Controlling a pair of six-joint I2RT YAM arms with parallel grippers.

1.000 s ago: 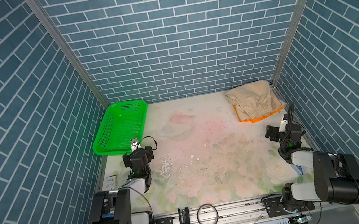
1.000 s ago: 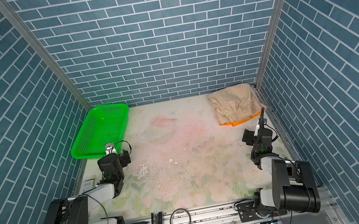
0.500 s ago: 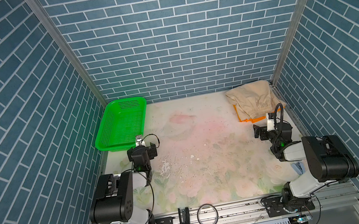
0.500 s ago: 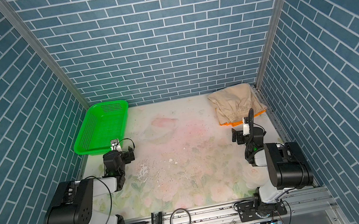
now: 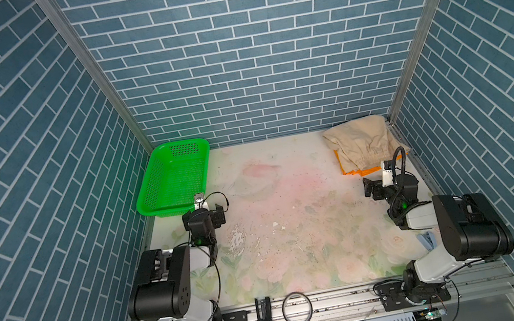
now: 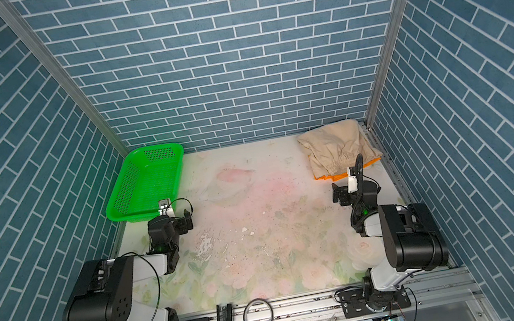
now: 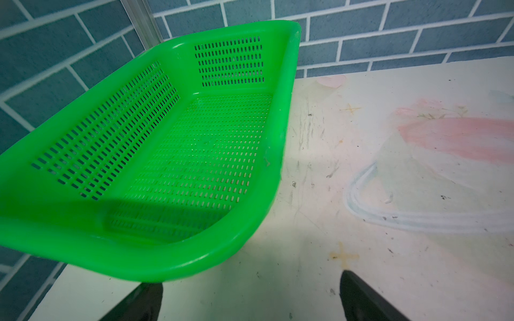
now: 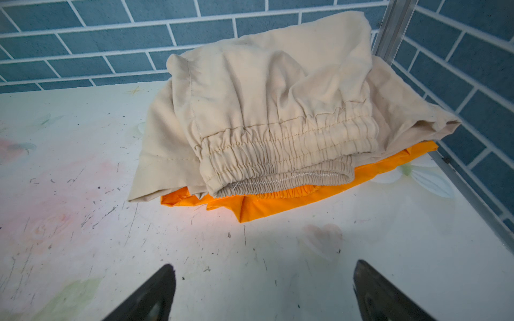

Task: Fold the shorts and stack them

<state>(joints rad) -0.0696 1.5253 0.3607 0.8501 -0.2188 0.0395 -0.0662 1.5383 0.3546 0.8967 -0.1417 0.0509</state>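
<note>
**Stack sits in the far right corner; both grippers empty**

Nearest you: the left gripper (image 7: 247,280) has its jaws spread wide with nothing between them. It hangs over bare table (image 5: 297,233). Just past its fingertips is the near rim of the green perforated basket (image 7: 83,236), which holds nothing.

The right gripper (image 8: 264,265) is also wide apart and carries nothing, low over the table.

Farther out, ahead of the right gripper with a strip of bare table between, lie both pairs. The beige shorts (image 8: 278,111) rest on top of the orange shorts (image 8: 278,205). The pile is tucked into the far right corner against the wall frame. The beige gathered waistband faces the gripper. The orange pair shows only as a band along the pile's near edge.

Judgement: folding and stacking look essentially done, since both pairs are doubled over and one lies on the other. The beige fold is loose and overhangs, so at most you have some tidying left. The right gripper is the one placed to reach the pile; the left is well apart from it.
</note>
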